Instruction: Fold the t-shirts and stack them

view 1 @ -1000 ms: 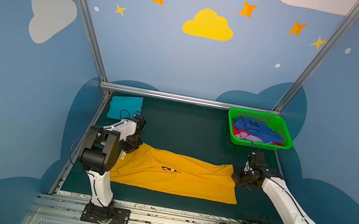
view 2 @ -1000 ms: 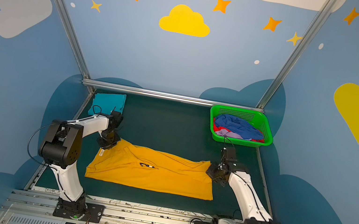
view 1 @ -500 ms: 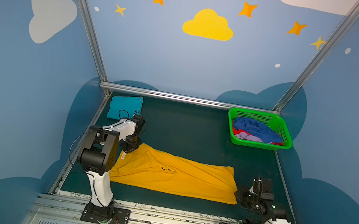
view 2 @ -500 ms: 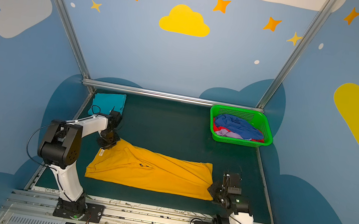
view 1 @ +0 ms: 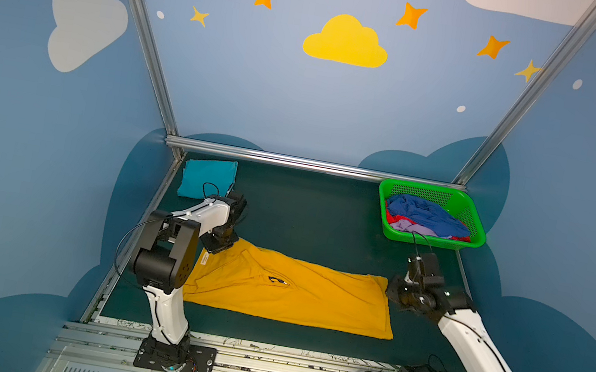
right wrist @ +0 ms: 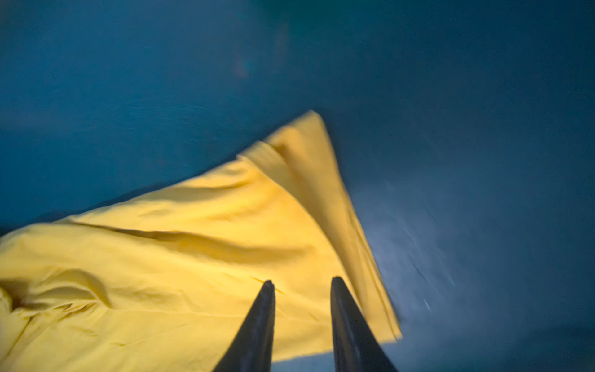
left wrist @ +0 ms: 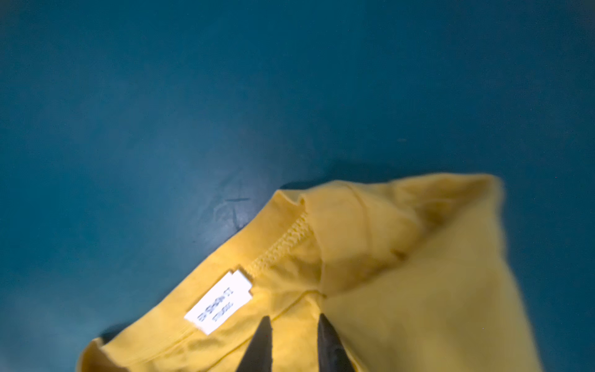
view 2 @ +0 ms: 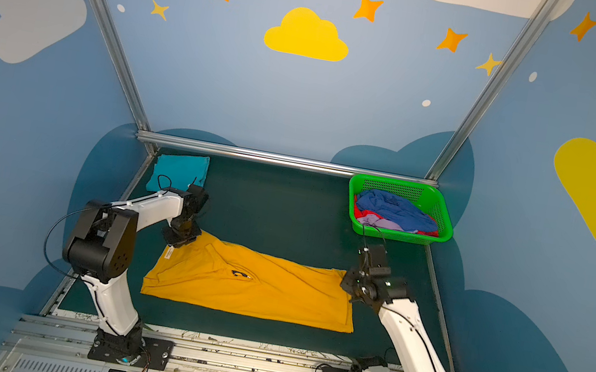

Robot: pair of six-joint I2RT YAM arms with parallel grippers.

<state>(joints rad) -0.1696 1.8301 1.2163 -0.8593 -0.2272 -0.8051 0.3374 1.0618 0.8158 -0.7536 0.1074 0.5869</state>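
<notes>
A mustard-yellow t-shirt [view 1: 291, 292] [view 2: 251, 285] lies folded lengthwise across the green table, collar end to the left, its white label [left wrist: 219, 301] showing. My left gripper [view 1: 220, 243] [view 2: 179, 237] [left wrist: 293, 319] hovers over the far collar corner, jaws slightly apart with the cloth lying below them. My right gripper [view 1: 393, 289] [view 2: 348, 281] [right wrist: 302, 281] is at the far hem corner, open, with nothing pinched. A folded teal t-shirt [view 1: 207, 178] [view 2: 178, 171] rests at the back left. Blue [view 1: 422, 214], red and lavender [view 1: 410, 227] t-shirts are piled in the basket.
The green perforated basket [view 1: 430, 240] [view 2: 398, 234] stands at the back right, just behind my right arm. A metal rail [view 1: 312, 164] borders the table at the back. Blue walls close in on both sides.
My right arm swung toward the front right corner half a second ago and is back at the shirt's far hem corner. Both grippers' jaws have parted. The left arm has stayed put.
</notes>
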